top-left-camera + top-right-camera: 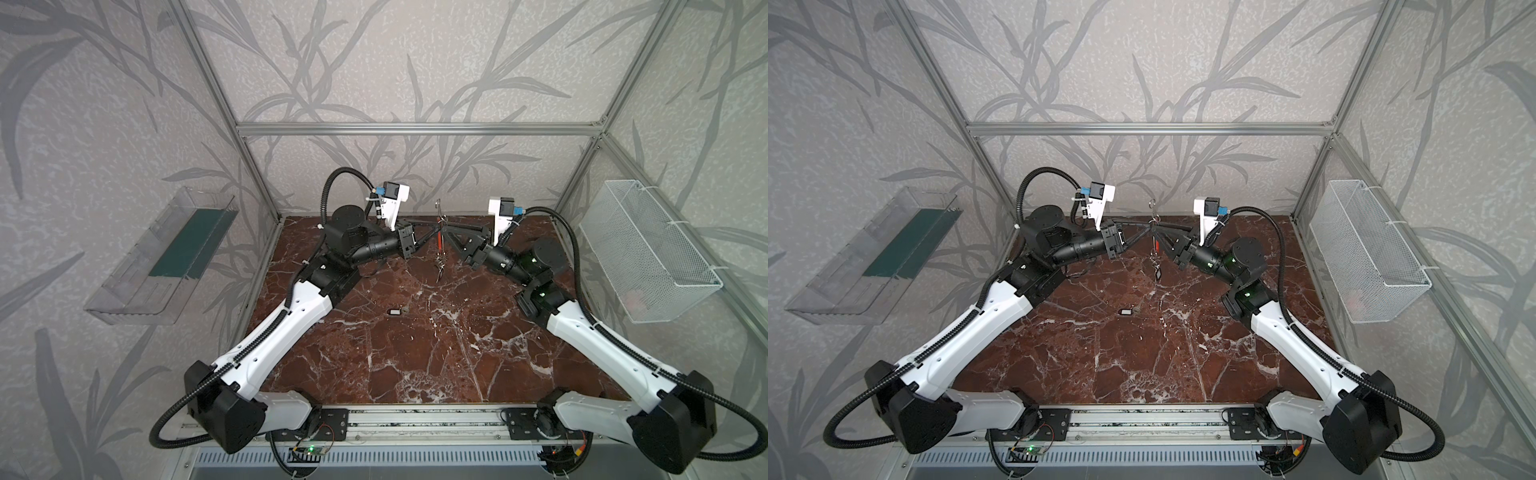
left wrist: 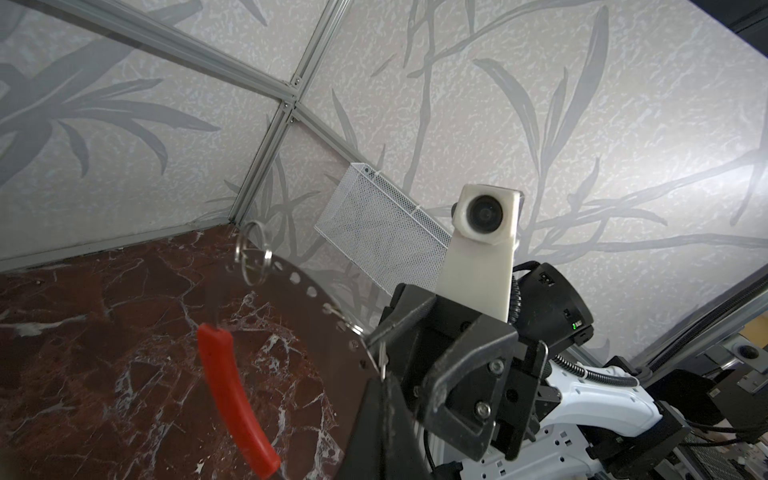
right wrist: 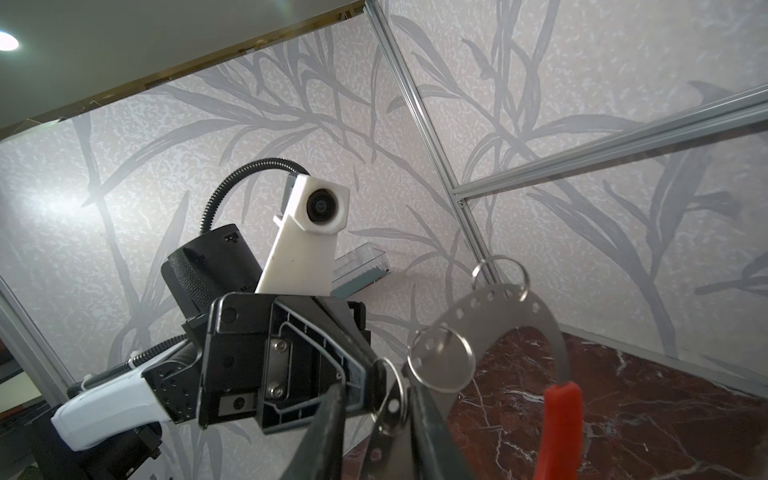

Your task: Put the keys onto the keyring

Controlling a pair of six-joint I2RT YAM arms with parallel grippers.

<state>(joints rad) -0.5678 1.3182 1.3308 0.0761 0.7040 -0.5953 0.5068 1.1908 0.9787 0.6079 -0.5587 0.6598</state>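
I saw one flat grey keyring (image 3: 498, 309), its band holed and carrying one red arc (image 3: 557, 432), standing upright on edge between both grippers. The left gripper (image 1: 432, 230) was clamped on it. The right gripper (image 3: 378, 399) straddled the band, jaws apart. One hanging key (image 1: 1158, 274) dangled beneath them. One loose key (image 1: 397, 311) lay flat on the table (image 1: 415, 353), well apart from both.

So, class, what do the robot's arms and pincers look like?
The left arm and right arm match: white shells, black joints, black ribbed cables looping alongside. The left pincer and right pincer are black, narrowing to thin points, under white camera brackets.
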